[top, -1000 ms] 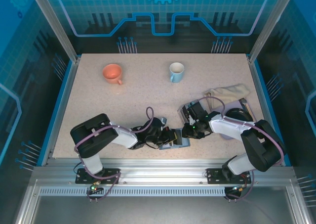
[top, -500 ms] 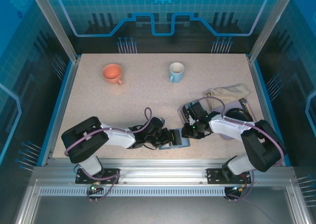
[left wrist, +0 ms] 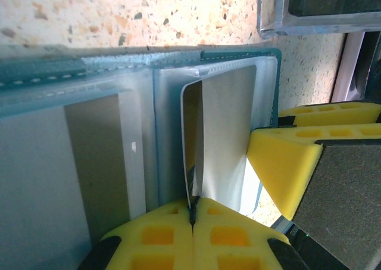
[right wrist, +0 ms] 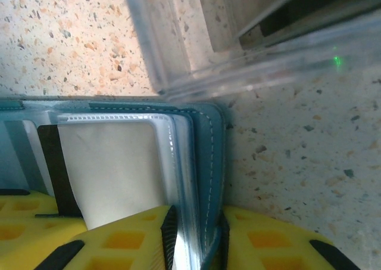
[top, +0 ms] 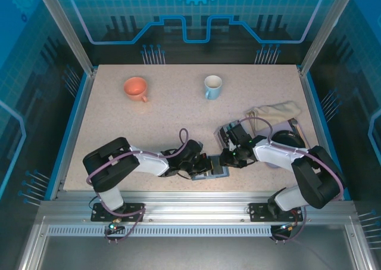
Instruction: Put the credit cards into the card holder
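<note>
Matt stitched card holder [right wrist: 211, 163], smooth white plastic credit card [right wrist: 113, 168], speckled table [right wrist: 297, 163]

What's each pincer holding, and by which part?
Left pincer: shut on a white credit card, pinching its near edge. Right pincer: part open, astride the teal card holder at its outer edge.

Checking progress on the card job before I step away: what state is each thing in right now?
holder: open, lying flat.
card: partly inside the holder, its near edge pinched.
left gripper: shut on the card.
right gripper: part open, astride the holder's edge.
orange cup: upright.
blue cup: upright.
</note>
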### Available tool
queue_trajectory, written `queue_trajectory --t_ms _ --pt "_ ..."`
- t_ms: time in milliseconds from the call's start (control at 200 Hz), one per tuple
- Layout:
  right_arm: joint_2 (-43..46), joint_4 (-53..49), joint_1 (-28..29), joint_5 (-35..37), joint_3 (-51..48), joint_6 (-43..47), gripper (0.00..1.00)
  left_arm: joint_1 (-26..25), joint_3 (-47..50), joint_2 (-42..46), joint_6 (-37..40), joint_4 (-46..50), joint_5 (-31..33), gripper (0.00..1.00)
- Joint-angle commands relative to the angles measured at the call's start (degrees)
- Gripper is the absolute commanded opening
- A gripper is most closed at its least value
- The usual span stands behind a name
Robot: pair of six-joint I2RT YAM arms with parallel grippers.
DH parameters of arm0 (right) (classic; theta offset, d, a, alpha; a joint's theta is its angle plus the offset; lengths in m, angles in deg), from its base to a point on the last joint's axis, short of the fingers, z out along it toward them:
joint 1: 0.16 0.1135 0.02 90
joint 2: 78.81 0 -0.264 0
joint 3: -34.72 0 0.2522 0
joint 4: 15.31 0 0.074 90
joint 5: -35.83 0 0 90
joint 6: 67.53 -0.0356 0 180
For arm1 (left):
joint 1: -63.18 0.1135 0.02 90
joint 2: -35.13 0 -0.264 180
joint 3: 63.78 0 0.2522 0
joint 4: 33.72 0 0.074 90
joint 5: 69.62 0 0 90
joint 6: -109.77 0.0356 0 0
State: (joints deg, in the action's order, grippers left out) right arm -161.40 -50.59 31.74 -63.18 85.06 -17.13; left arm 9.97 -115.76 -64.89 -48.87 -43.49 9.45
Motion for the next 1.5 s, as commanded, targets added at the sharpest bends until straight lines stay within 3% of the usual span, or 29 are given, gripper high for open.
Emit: queue_trajectory --t_ms 0,340,515,700,800,1055,1310,1496 --pt "-2.0 0.7 1.2 -2.7 -2.8 -1.2 0.27 -0.9 -1.9 -2.1 1.1 1.1 -0.4 0.04" --pt "6.0 -6.2 -0.1 1.9 -0.1 -0.3 0.33 -0.9 -3.7 3.7 4.5 10.7 1.7 0.20" --pt "12.5 -14.3 -2.9 7.7 5.0 2.8 0.46 -0.8 -3.6 9.6 6.9 18.2 6.3 0.34" --pt "14.6 -17.4 -9.8 9.5 10.4 8.5 0.62 -0.3 -4.3 14.5 9.1 25.0 10.8 0.53" --pt "11.6 -17.3 -13.0 8.7 13.4 11.1 0.67 2.0 -5.0 14.9 9.7 25.9 9.7 0.60" --pt "-2.3 -16.9 -16.6 9.1 23.8 14.4 0.72 8.3 -7.5 14.0 10.7 25.8 4.9 0.64" --pt "-9.6 -18.1 -17.5 11.6 31.1 16.2 0.75 10.3 -10.8 12.0 11.9 27.6 3.3 0.65" --pt "-13.3 -18.0 -17.7 8.2 32.2 16.8 0.75 10.7 -12.0 10.2 11.9 27.6 2.4 0.65"
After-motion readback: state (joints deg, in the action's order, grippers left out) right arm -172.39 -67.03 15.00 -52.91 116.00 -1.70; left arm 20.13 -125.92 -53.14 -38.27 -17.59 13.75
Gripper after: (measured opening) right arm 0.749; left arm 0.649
